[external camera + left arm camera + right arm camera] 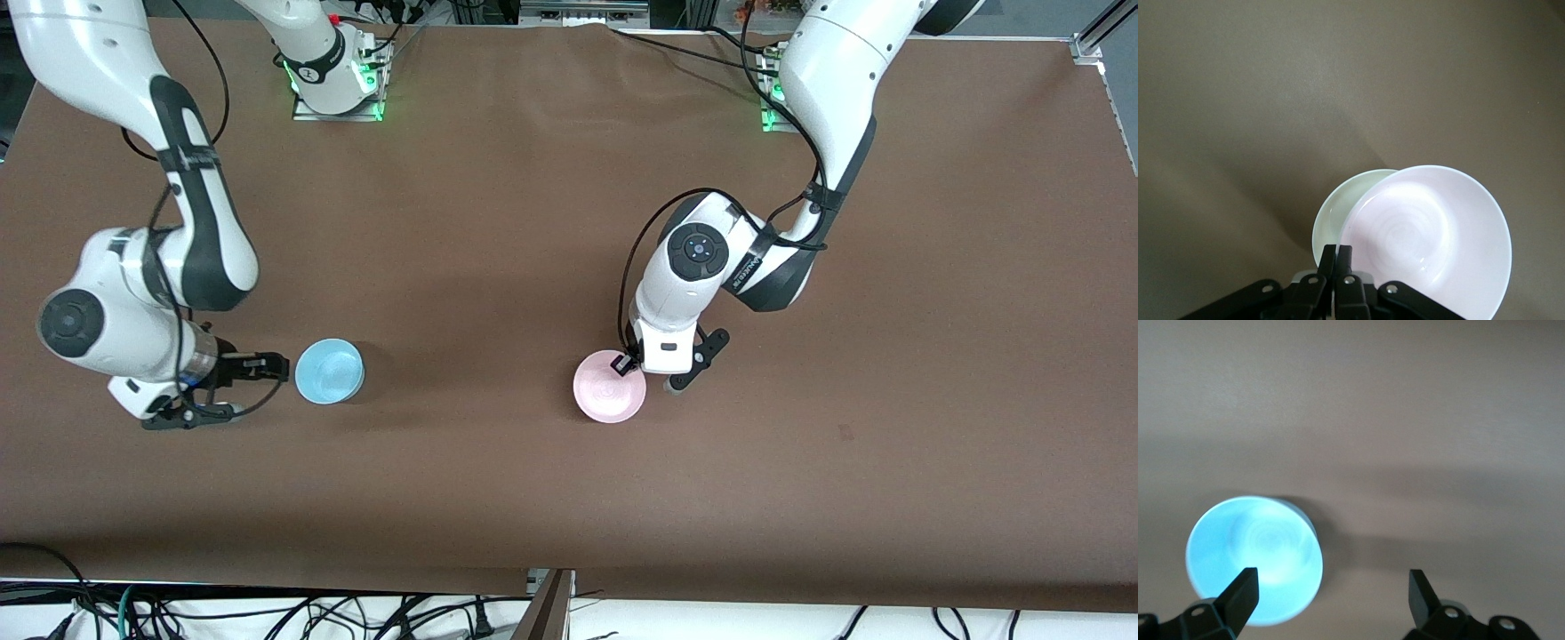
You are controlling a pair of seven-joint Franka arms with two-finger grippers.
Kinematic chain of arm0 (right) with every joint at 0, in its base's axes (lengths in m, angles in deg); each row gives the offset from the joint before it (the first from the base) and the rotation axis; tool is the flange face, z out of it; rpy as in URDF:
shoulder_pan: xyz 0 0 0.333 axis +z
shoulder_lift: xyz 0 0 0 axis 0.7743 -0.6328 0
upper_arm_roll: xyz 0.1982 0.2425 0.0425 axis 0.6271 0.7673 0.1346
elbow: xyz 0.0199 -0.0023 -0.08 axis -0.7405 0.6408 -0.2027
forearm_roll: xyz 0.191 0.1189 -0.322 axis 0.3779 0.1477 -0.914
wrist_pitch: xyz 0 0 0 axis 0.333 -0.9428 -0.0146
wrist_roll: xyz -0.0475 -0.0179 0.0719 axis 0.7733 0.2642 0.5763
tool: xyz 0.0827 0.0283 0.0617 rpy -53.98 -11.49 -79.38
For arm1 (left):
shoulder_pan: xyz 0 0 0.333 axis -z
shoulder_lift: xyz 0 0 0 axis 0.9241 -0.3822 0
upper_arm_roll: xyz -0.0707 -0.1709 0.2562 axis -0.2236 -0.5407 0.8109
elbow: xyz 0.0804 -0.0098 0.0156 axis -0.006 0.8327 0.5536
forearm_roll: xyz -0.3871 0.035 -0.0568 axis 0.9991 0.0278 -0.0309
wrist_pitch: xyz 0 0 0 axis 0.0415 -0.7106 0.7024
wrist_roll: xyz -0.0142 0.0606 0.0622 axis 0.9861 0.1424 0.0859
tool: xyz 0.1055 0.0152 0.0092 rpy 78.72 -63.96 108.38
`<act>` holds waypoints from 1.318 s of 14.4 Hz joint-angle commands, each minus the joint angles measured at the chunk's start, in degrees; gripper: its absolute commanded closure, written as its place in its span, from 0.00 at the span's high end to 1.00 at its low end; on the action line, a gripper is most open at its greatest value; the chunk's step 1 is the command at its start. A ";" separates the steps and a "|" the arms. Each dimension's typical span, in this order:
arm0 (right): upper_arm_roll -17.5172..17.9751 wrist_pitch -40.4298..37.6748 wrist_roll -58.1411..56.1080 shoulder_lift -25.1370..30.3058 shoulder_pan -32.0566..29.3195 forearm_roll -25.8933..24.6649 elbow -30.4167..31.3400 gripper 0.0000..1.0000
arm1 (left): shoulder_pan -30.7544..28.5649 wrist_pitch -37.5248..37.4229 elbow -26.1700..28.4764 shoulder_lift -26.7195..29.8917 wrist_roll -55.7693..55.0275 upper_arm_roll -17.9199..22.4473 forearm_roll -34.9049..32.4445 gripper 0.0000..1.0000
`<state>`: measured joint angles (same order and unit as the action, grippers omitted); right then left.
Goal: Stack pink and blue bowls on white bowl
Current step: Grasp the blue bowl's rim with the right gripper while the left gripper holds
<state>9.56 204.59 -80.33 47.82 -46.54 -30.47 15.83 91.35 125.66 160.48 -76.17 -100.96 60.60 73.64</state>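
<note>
The pink bowl (609,388) (1431,233) sits over the white bowl (1337,208) near the middle of the table and covers most of it. Only a crescent of the white rim shows in the left wrist view, and the front view hides the white bowl. My left gripper (624,364) (1337,257) is shut on the pink bowl's rim. The blue bowl (329,371) (1255,560) stands upright toward the right arm's end of the table. Beside it, well above the table, my right gripper (258,388) (1331,590) is open with nothing between its fingers, one fingertip (1241,590) over the bowl's edge.
A brown cloth (498,222) covers the whole table. The arm bases (338,80) stand along the edge farthest from the front camera. Loose cables (267,613) hang below the nearest edge.
</note>
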 commanded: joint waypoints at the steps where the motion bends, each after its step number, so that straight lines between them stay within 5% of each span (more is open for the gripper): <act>1: 0.05 7.43 0.19 -0.01 0.90 0.37 5.99 0.97 | 1.15 0.01 -1.38 -1.21 -2.20 0.75 -1.77 0.00; 19: 0.05 8.25 0.45 -0.54 0.90 3.88 8.56 0.24 | 1.85 2.65 -1.12 -4.12 -3.87 0.93 -2.74 0.00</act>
<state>9.51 213.10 -79.83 46.28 -45.41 -27.87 23.21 92.32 127.89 160.48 -79.59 -102.84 60.79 73.11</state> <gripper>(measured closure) 0.718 0.974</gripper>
